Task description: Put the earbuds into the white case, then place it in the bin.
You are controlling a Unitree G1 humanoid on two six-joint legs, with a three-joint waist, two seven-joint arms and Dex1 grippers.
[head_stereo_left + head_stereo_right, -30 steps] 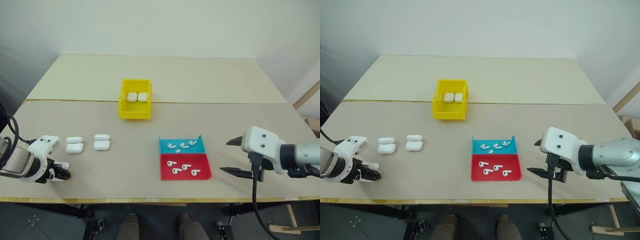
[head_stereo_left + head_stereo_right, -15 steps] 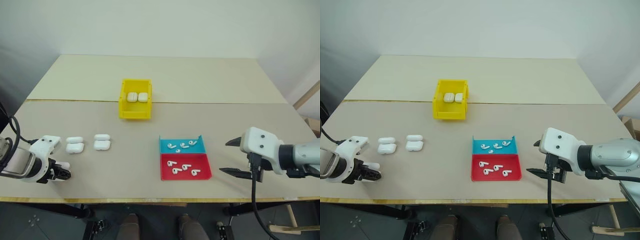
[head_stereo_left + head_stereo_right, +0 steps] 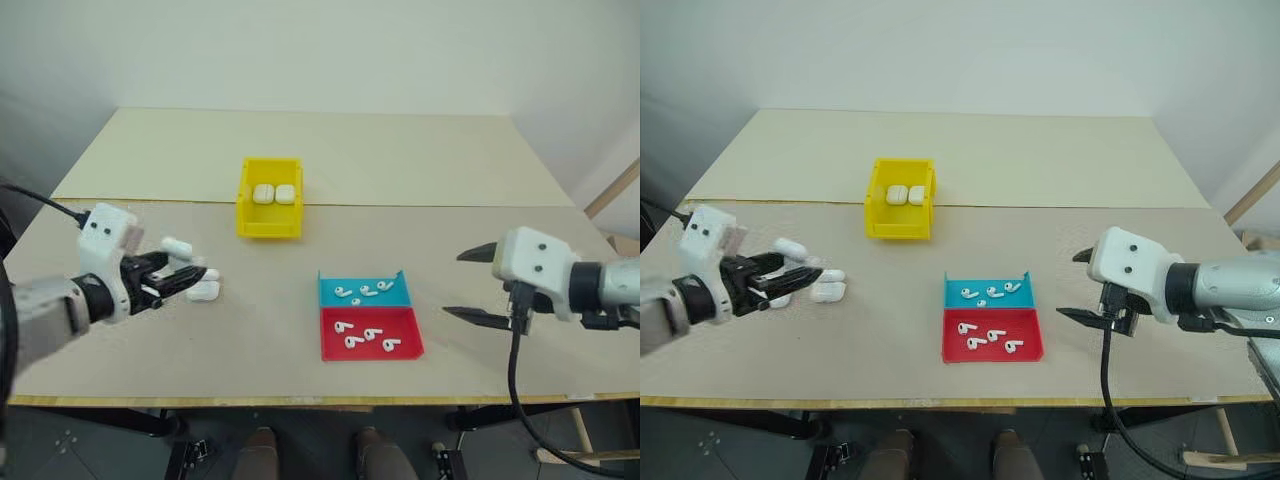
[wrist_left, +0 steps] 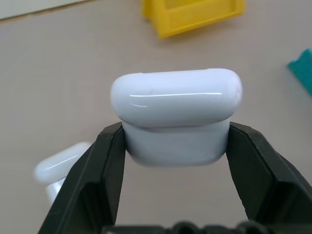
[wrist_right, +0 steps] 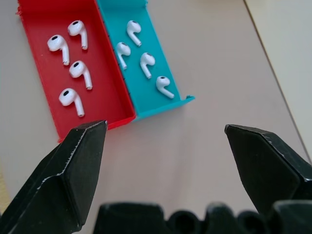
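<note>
lifted now, left pincer clamps the white case between its fingers.

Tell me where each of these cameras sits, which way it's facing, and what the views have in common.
Left and right eye views: on the head, looking forward and down over the table; both arms show, the left gripper holding a white case, the right gripper open.
Left wrist view: along the left gripper's fingers, clamped on the white case, toward the bin.
Right wrist view: along the open right fingers, down at the earbuds in the blue-and-red tray.
Shared: the head views also show the bin, tray and held case.
</note>
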